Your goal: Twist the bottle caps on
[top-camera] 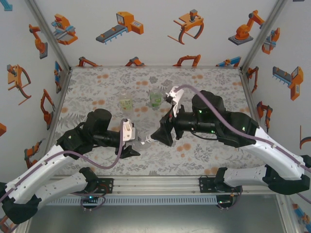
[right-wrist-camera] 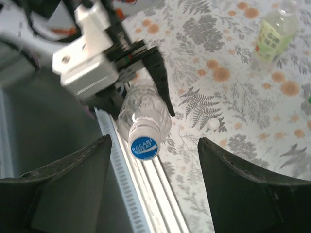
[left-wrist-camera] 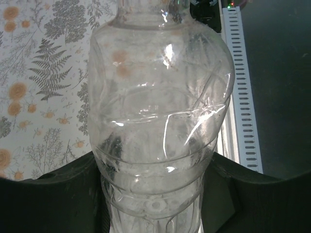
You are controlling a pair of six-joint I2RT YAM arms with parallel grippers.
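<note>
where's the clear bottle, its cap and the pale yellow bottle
clear bottle (left-wrist-camera: 160, 121): left wrist view, middle of its body
cap (right-wrist-camera: 144, 146): right wrist view, blue printed top
pale yellow bottle (right-wrist-camera: 272, 36): right wrist view, labelled body

Floral tablecloth (top-camera: 204, 155) beneath white walls (top-camera: 155, 29) printed with orange robots

colourless bottle (left-wrist-camera: 160, 121): clear plastic, glossy, creased
bottle cap (right-wrist-camera: 145, 147): smooth plastic
table cover (left-wrist-camera: 29, 97): matt printed sheet
rail (right-wrist-camera: 153, 187): bare metal, shiny
</note>
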